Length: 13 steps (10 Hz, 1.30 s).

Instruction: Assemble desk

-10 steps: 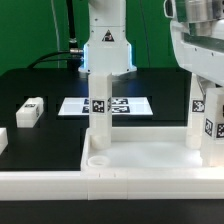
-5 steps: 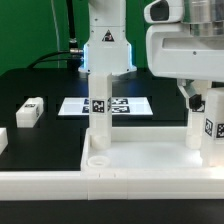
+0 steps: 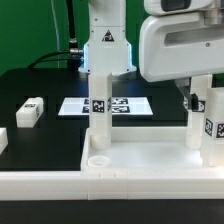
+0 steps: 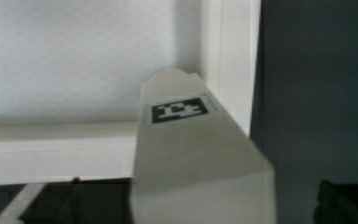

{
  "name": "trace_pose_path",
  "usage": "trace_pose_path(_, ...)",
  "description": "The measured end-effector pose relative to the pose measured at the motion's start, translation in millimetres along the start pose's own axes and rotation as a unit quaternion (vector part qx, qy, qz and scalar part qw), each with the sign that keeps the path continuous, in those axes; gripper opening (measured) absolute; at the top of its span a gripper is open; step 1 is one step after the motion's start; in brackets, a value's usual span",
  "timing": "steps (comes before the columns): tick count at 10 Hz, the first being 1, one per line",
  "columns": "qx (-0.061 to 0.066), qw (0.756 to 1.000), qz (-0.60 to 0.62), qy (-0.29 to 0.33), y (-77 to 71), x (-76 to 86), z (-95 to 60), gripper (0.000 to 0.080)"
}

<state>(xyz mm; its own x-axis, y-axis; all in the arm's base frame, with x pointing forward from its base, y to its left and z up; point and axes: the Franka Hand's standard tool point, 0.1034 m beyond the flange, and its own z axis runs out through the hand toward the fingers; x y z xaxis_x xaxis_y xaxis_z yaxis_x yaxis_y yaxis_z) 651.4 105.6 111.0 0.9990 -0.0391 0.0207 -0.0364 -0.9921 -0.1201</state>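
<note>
The desk tabletop lies along the front, a white tray with a raised rim. One leg stands upright in its far-left corner socket. Toward the exterior view's right stands a second tagged leg, with a third at the frame edge. My gripper hangs over that second leg, its big white body filling the upper right. In the wrist view the leg rises between my dark fingers. They stand apart from it, so the gripper is open. Behind the leg are the tabletop's panel and rim.
A loose tagged leg lies on the black table at the exterior view's left, with another white piece at the edge. The marker board lies flat behind the tabletop. The arm's base stands at the back.
My gripper's body has shifted toward the exterior view's left and now fills more of the upper right. The legs and tabletop have stayed put.
</note>
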Motion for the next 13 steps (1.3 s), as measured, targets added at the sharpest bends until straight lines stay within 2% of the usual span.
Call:
trace_pose_path(1,0.000,1.000,0.015,0.000,0.6,0.2,0.0,0.0562)
trace_pose_path(2,0.000,0.999,0.048,0.000,0.6,0.1,0.2,0.0427)
trace_pose_path(3,0.000,0.996,0.085,0.000,1.1,0.0,0.4,0.0427)
trace_pose_path(4,-0.002,0.991,0.131,0.000,3.7,0.3,0.3,0.0295)
trace_pose_path(5,-0.002,0.984,0.176,0.002,4.2,0.8,0.6,0.0295)
trace_pose_path(6,-0.008,0.963,0.267,0.016,3.6,1.7,0.9,0.0295)
trace_pose_path(7,-0.007,0.933,0.359,0.019,3.3,0.0,1.0,0.0295)
trace_pose_path(8,0.003,0.898,0.440,0.018,5.4,0.9,0.5,0.0295)
trace_pose_path(10,0.035,0.791,0.611,-0.004,5.3,-0.4,0.5,0.0295)
trace_pose_path(11,0.043,0.763,0.645,-0.005,5.7,-1.0,0.2,0.0295)
trace_pose_path(12,0.043,0.742,0.669,-0.009,5.8,-1.6,-0.3,0.0295)
trace_pose_path(13,0.042,0.736,0.676,-0.009,5.7,-1.8,1.1,0.0375)
